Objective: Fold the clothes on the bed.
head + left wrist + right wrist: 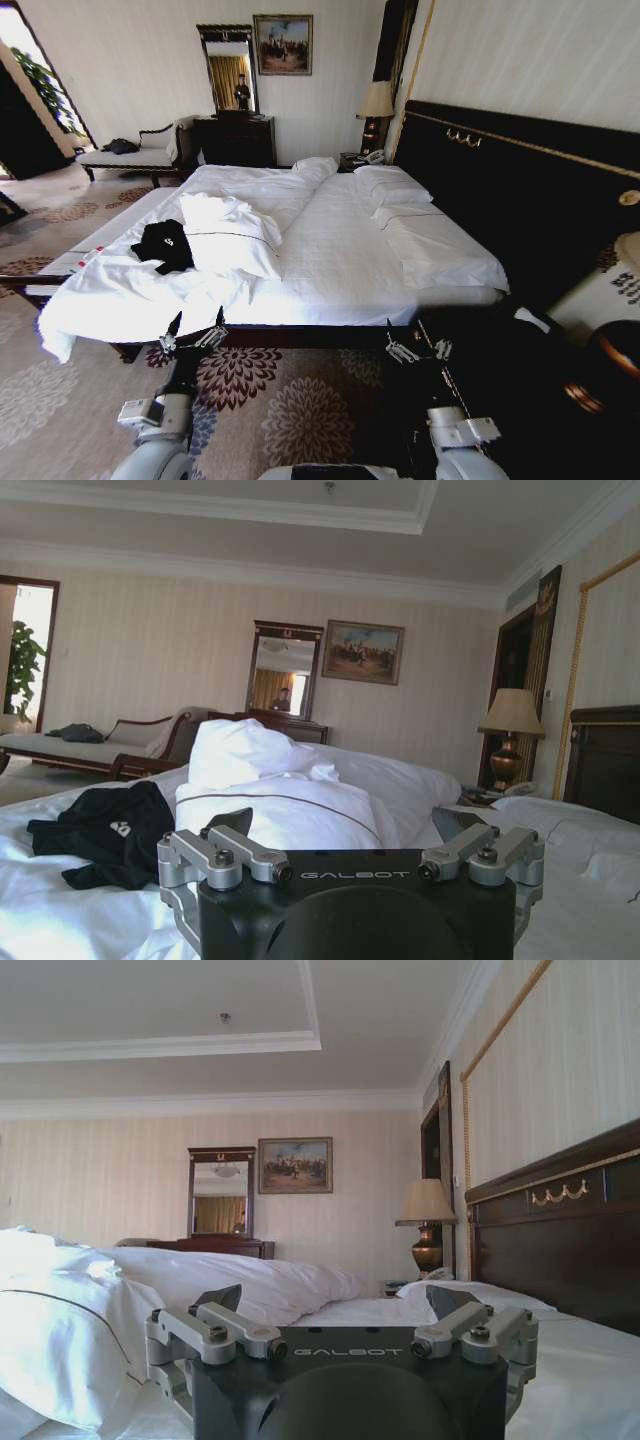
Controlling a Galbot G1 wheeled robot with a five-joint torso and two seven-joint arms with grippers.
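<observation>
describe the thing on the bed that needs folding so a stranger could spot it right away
Start at the big white bed with the tall dark headboard. On its near left part, beside a heaped white duvet, lies a crumpled black T-shirt. It is the one dark item on the white bedding, small, with a bit of white print.

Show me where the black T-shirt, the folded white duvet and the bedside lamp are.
black T-shirt (166, 245): head view, middle of the crumpled fabric.
white duvet (235, 238): head view, top of the folded pile beside the shirt.
bedside lamp (511, 712): left wrist view, on the shade.
</observation>
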